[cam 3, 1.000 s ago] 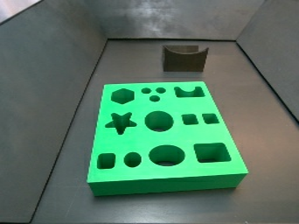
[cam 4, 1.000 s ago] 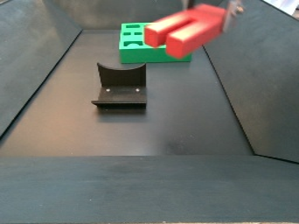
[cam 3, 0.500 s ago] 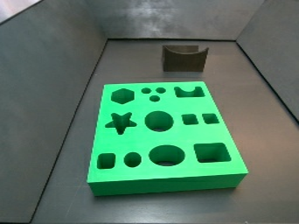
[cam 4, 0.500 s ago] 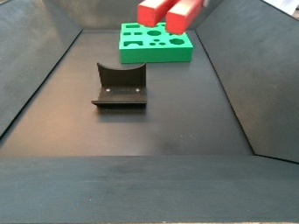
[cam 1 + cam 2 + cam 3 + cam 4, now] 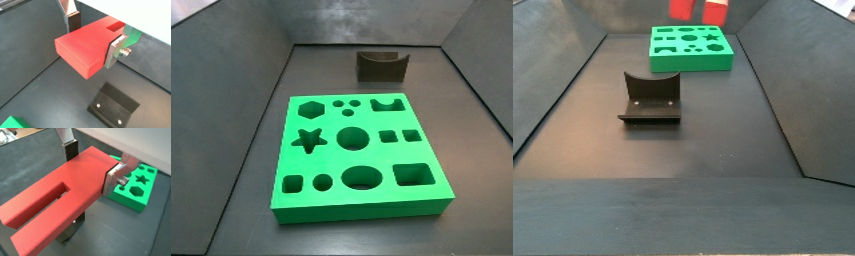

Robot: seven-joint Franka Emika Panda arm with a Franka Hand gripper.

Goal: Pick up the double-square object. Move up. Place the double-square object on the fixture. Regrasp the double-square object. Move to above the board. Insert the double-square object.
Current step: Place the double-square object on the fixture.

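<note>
In both wrist views the gripper (image 5: 93,165) pinches the double-square object (image 5: 57,205) across its solid end, one silver finger (image 5: 69,19) on the far face and the other finger (image 5: 117,176) on the near face, so the jaws are pressed onto the red block and not onto each other. The slot and two prongs point away from the fingers, sideways and about level. In a side view the fixture (image 5: 648,98) sits left of centre with its notch empty, the board (image 5: 691,48) lies at about one o'clock from it, and only the two prong tips of the red block (image 5: 699,9) show at the top edge, high above the board's far side; the gripper itself is cut off there. In the other side view the board (image 5: 358,150) lies bare with the fixture (image 5: 382,65) at twelve o'clock behind it, well apart. The step in hand appears to be carrying the block to the fixture. To do it well, the block likely needs lining up with the fixture before any descent, with the block kept level and the grip firm, then lowered slowly so a prong does not catch on the fixture's edge.
</note>
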